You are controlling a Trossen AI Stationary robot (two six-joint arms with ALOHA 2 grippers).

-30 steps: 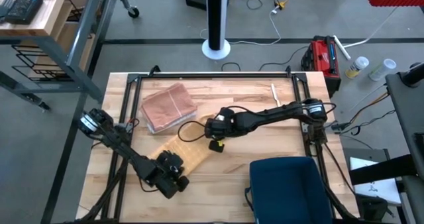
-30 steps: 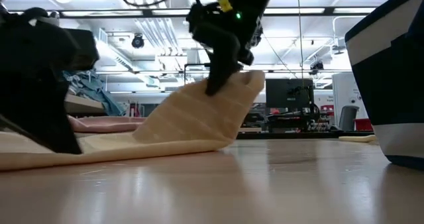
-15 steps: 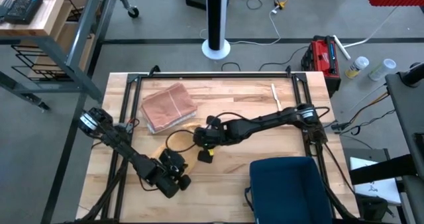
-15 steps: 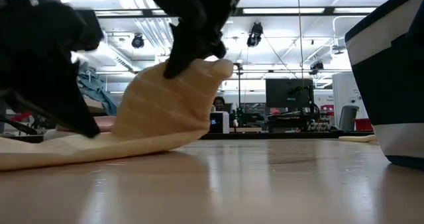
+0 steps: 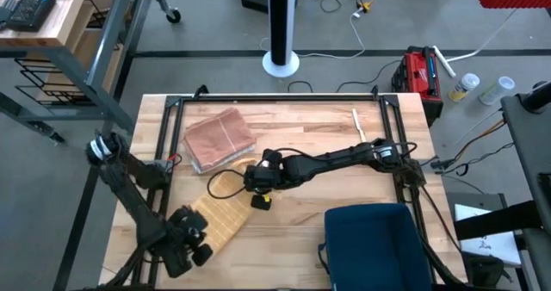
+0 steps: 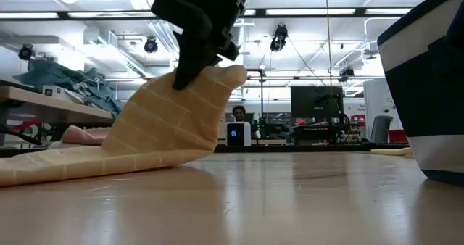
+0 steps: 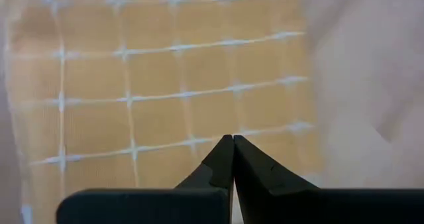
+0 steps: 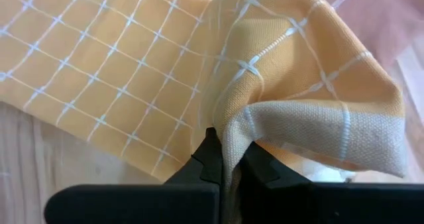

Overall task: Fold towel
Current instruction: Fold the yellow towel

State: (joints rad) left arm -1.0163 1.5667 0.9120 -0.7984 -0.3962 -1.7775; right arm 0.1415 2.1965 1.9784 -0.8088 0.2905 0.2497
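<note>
A yellow checked towel (image 5: 222, 222) lies slantwise on the wooden table (image 5: 327, 119), left of the middle. Its far end rises off the table to my right gripper (image 5: 246, 181), which is shut on it; the low view shows that end as a raised flap (image 6: 174, 114) under the gripper (image 6: 185, 78). My left gripper (image 5: 196, 242) is shut beside the towel's near left end. In the left wrist view its shut fingertips (image 7: 232, 143) stand over flat cloth (image 7: 165, 85) with nothing between them. My right gripper pinches a bunched fold of the towel's far end (image 8: 233, 124) between its two fingers, next to the hemmed edge (image 8: 311, 134). The fingers slant down from the table's right. That end is lifted clear, and the cloth slopes slack down to the part lying on the table (image 6: 51, 165).
A folded pink towel (image 5: 219, 139) lies at the far left, close behind the yellow one. A dark blue bin (image 5: 370, 239) stands at the near right edge. Bare wood lies between the bin and the towel.
My right gripper has carried the towel's raised end toward the table's left, so the flap bends over the flat part. My left gripper, shut throughout, has gone up and toward the near left corner, leaving the low view.
</note>
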